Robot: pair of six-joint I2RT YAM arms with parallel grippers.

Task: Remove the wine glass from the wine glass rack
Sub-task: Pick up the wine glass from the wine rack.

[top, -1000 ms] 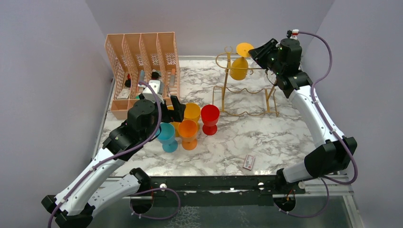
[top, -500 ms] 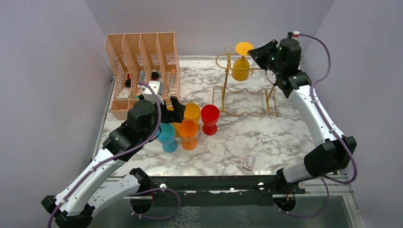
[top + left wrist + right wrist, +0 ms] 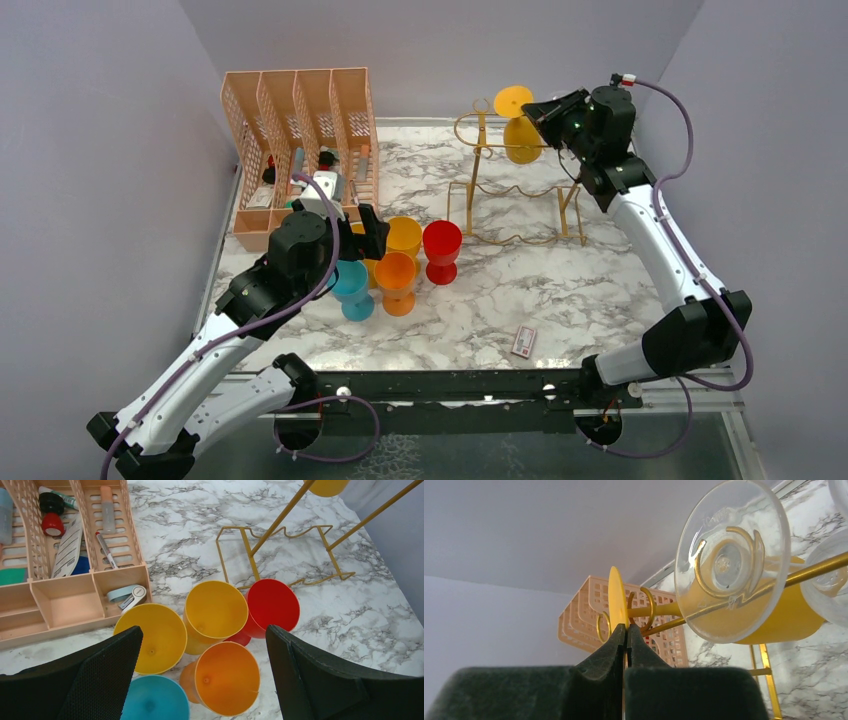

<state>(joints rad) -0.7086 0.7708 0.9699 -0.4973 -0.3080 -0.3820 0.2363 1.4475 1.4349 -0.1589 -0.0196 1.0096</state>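
Left gripper (image 3: 204, 640): jaws spread, above the cups (image 3: 215, 607) near the table's (image 3: 600, 280) left edge. Right gripper (image 3: 625, 635): has just pinched the wine glass (image 3: 522, 140) foot. The glass hangs on the wine glass rack (image 3: 824, 566) at the far edge and has shifted slightly rightward. Withdrawal can likely begin.

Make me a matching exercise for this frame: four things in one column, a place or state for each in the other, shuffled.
1. right gripper
2. left gripper
3. red cup
4. organiser

A. open, above the cups
B. at the far left
C. shut on the wine glass foot
D. closest cup to the rack

Pairs: 1-C, 2-A, 3-D, 4-B
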